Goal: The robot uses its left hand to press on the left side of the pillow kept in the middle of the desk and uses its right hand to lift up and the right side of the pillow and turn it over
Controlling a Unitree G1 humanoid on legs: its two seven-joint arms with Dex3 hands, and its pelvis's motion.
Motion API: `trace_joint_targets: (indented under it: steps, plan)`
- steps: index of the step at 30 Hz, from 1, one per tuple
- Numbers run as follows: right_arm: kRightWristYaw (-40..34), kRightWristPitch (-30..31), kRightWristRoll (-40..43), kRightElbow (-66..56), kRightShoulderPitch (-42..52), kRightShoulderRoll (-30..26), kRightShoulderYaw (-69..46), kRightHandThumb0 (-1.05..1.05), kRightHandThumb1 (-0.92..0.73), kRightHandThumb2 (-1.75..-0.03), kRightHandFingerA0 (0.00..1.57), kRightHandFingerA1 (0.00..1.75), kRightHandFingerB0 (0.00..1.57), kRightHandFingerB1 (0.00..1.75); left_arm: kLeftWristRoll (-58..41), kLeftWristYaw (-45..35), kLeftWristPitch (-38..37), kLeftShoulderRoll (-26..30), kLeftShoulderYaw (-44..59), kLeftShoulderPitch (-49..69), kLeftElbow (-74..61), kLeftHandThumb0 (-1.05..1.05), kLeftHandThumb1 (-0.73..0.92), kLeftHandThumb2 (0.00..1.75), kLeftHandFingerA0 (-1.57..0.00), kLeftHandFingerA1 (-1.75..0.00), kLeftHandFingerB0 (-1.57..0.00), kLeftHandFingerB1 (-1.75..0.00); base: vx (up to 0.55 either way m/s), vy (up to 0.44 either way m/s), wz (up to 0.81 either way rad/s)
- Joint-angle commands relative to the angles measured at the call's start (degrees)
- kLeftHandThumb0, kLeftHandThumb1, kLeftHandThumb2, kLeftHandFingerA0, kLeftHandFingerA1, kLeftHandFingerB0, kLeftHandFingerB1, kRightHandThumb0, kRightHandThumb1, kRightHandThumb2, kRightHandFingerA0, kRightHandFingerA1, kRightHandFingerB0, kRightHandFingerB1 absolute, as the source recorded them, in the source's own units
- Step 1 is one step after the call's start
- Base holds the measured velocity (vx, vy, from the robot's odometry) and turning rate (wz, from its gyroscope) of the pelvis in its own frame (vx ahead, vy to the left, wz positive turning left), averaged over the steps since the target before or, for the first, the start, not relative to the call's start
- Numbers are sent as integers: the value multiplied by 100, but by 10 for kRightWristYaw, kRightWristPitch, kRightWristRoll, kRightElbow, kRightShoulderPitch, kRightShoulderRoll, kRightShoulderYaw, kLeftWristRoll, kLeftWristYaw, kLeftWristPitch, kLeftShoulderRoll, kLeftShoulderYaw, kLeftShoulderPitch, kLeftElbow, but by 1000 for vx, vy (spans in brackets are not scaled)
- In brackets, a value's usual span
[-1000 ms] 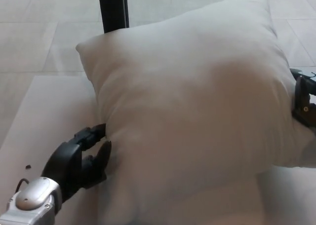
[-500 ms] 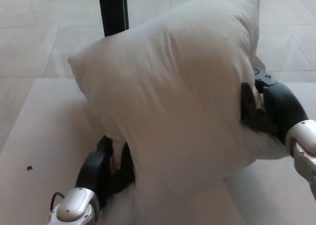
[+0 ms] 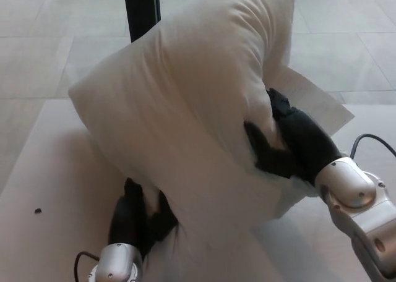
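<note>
Head view: white pillow (image 3: 185,109) stands tipped up on its lower-left edge on the pale desk (image 3: 43,170), right side raised high, top corner running out of pic at the upper edge.

Right hand (image 3: 288,143) is pushed into the pillow's right flank; thumb (image 3: 255,141) pressed into the fabric on the near face, other fingers (image 3: 279,102) dug in above and behind it, so fabric is pinched between thumb & fingers. Cloth bulges around the fingertips. A flat pale sheet (image 3: 315,96) pokes out just beyond the fingers, to the right.

Left hand (image 3: 139,211) sits under the pillow's bottom-left edge, fingers pointing up & away, tips buried in the cloth; pillow rests over them. Those fingers are spread.

Small dark speck (image 3: 38,211) on desk well left of left-hand fingers. Black post (image 3: 141,10) stands behind pillow, on tiled floor (image 3: 55,28).
</note>
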Motion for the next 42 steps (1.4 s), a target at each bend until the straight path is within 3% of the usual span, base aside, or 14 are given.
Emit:
trace_joint_targets:
  steps: [1, 2, 3, 6, 7, 10, 12, 13, 14, 15, 28, 30, 35, 42]
  plan:
    - [94, 0, 11, 47, 35, 86, 127, -98, -88, -67, 68, 106, 12, 42, 28, -19, 42, -62, -100, 13, 72, -105, 72, 112, 0, -21, 0, -17, 0, 0, 0]
    - [91, -22, 3, 70, 50, 97, 140, -91, -83, -66, 73, 128, 13, 43, 48, -11, 43, -63, -125, 14, 81, -95, 69, 101, -3, -39, 0, 0, 0, 0, 0]
    - [88, 1, 0, 79, 57, 107, 154, -93, -62, -104, 61, 94, 10, 52, 64, -3, 36, -70, -148, 18, 93, -105, 82, 118, -7, -37, 0, -12, 0, 0, 0]
    - [91, -9, -7, 89, 65, 113, 161, -99, -68, -107, 56, 84, 9, 49, 37, 7, 7, -102, -136, 45, 99, -105, 80, 114, -6, -31, 0, -8, 0, 0, 0]
    - [87, -14, -7, 102, 75, 129, 170, -85, -77, -63, 53, 86, 14, 45, 8, 4, -27, -139, -123, 67, 119, -105, 75, 108, 0, -15, 0, -10, 0, 0, 0]
    - [70, 4, -35, 109, 79, 148, 211, -83, -59, -96, 29, 69, 11, 52, -20, -10, -77, -189, -107, 77, 166, -105, 71, 105, 0, -14, 0, -14, 0, 0, 0]
    - [76, 6, -97, 139, 55, 146, 283, -76, -53, -90, 11, 61, 8, 54, -24, 0, -82, -215, -123, 89, 179, -105, 68, 104, 0, -29, 0, -13, 0, 0, 0]
    - [79, 7, -105, 140, 53, 147, 298, -70, -68, -61, 8, 65, 9, 51, -30, -2, -89, -223, -123, 98, 187, -94, 63, 103, 0, -29, 0, -21, 0, 0, 0]
    - [80, 1, -110, 142, 52, 147, 302, -70, -52, -88, 13, 62, 6, 54, -32, -2, -95, -225, -123, 101, 190, -93, 64, 103, 0, -27, 0, -20, 0, 0, 0]
    - [81, -16, -115, 149, 57, 147, 310, -66, -65, -60, 9, 62, 11, 51, -41, -8, -112, -234, -119, 110, 201, -105, 68, 102, 0, -12, 0, -13, 0, 0, 0]
    - [97, -44, -215, 185, 38, 146, 430, -62, -62, -57, 16, 81, 16, 60, -28, -13, -187, -231, -110, 126, 281, -93, 64, 103, 0, -28, 0, -21, 0, 0, 0]
    - [99, -49, -215, 184, 41, 145, 433, -62, -60, -58, 13, 82, 17, 61, -25, -15, -195, -228, -114, 126, 287, -105, 69, 102, -10, -15, 0, -12, 0, 0, 0]
    - [126, -73, -203, 191, 45, 138, 438, -59, -58, -57, 25, 69, 28, 60, -13, -17, -191, -218, -128, 125, 295, -92, 64, 103, 0, -27, 0, -22, 0, 0, 0]
    - [145, -82, -195, 197, 41, 138, 437, -61, -58, -57, 28, 72, 29, 62, 18, 4, -190, -200, -142, 107, 308, -96, 61, 92, -4, -50, 0, 0, 0, 0, 0]
